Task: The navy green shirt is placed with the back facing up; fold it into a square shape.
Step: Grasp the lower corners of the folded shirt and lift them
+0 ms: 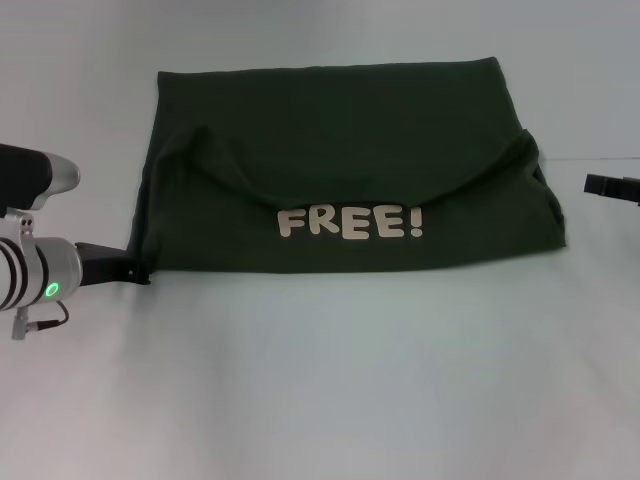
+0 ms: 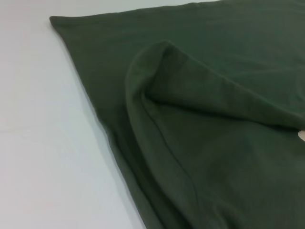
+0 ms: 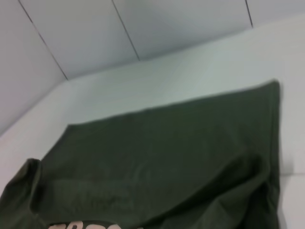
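White tabletop (image 1: 320, 400) fills the head view, with pale wall panels behind it in the right wrist view. On it lies the navy green shirt (image 1: 340, 130), already folded into a wide rectangle, its near part doubled back so that a cream "FREE!" print (image 1: 350, 222) faces up along the near edge.

The left gripper (image 1: 138, 271) sits at the shirt's near left corner, touching the cloth; whether its jaws are parted or pinching fabric I cannot tell. The right gripper (image 1: 600, 185) only pokes in at the right edge, apart from the shirt, and its jaws cannot be read either.

The folded-over flap sags in a curve and bunches into raised ridges at both ends. In my judgement, the next fold could trap those ridges and give a lumpy, skewed shape. With only one corner attended, a pull from the left could drag the whole shirt sideways or peel one layer from the other.

Count: one shirt, one print, two grippers.
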You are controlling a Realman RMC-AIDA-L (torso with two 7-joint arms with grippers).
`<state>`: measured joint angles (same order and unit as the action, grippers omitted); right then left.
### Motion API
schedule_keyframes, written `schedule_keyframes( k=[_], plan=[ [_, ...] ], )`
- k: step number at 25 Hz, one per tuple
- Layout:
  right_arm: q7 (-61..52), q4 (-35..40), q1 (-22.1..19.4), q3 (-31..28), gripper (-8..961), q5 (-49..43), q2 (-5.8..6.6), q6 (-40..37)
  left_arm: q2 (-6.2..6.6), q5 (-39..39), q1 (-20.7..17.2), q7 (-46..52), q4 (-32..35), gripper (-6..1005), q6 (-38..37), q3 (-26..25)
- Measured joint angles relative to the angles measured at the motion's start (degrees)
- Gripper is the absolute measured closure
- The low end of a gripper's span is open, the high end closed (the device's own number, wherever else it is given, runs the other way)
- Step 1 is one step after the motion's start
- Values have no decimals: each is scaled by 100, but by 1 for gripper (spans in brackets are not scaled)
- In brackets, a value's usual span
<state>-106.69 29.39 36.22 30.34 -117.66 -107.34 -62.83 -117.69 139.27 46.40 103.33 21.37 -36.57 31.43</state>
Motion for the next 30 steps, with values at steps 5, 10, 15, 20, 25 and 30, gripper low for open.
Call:
schedule_keyframes(
  k=[5, 10, 15, 20, 25, 30],
  plan=[
    [-1551, 62, 417, 292, 187, -1242, 238, -58, 7, 2, 1, 78, 30, 979, -132, -11],
    [-2560, 97, 806, 775, 187, -2054, 323, -26, 13, 2, 5, 141, 41, 979, -157, -12],
    [-2852, 45, 1084, 1005, 187, -2594, 284, 153, 16, 8, 19, 156, 44, 979, -209, -10],
    [-2757, -49, 1207, 1393, 187, -2742, 101, 664, 25, 27, 26, 220, 61, 978, -234, 2],
    [-2371, -205, 1275, 1532, 187, -2728, -121, 1088, 27, 35, 21, 262, 61, 978, -254, 7],
    [-1991, -300, 1278, 1539, 187, -2728, -340, 1508, 27, 39, 19, 275, 61, 978, -298, 13]
  ],
)
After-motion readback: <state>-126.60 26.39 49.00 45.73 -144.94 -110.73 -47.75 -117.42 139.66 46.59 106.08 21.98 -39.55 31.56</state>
